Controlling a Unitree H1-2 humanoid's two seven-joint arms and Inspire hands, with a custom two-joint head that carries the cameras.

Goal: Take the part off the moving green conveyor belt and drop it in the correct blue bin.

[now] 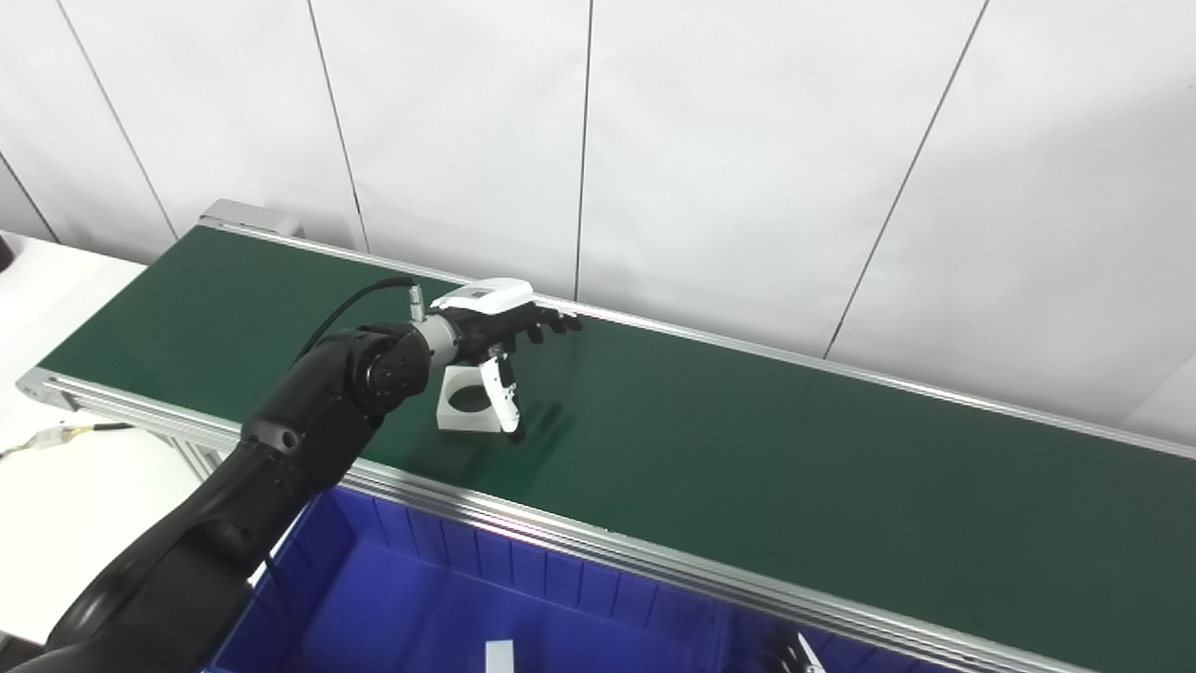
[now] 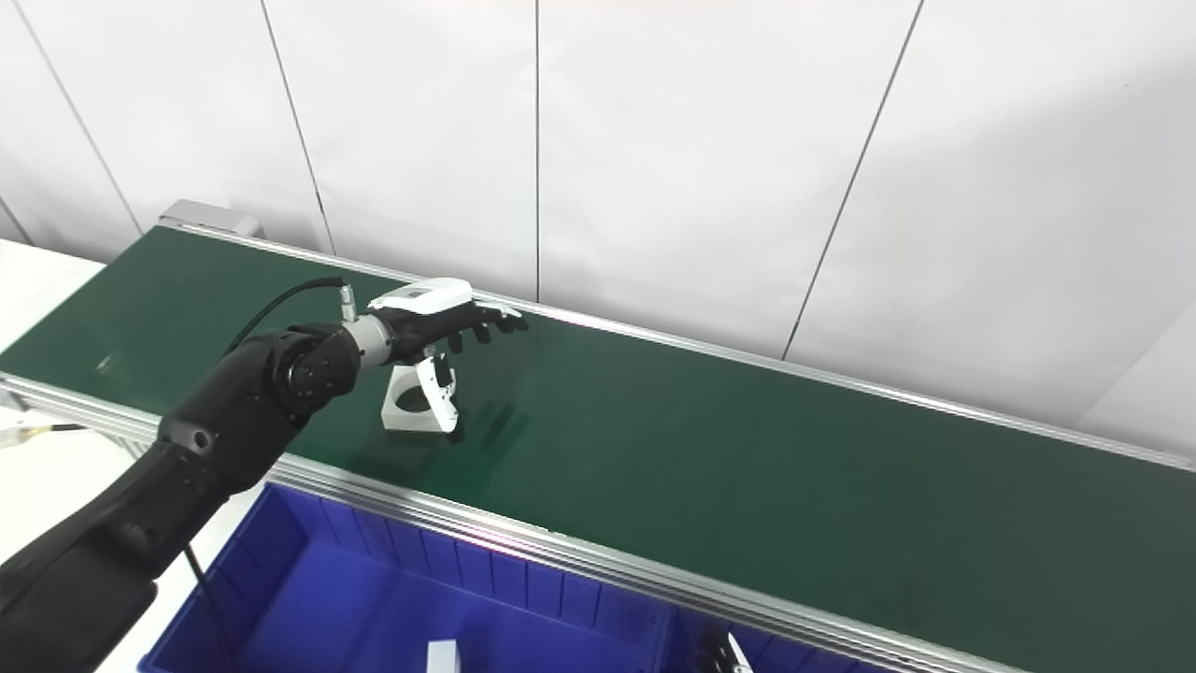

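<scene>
Fingers spread above part, mid-belt, open room rightward.

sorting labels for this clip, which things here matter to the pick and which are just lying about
Job: left hand, open above the white part; green conveyor belt; blue bin.
Lying about: cable with connector on the white table; wall panels.

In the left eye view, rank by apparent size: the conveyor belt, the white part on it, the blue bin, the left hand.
1. conveyor belt
2. blue bin, cropped by the frame
3. and 4. left hand and white part look alike; unranked.
</scene>
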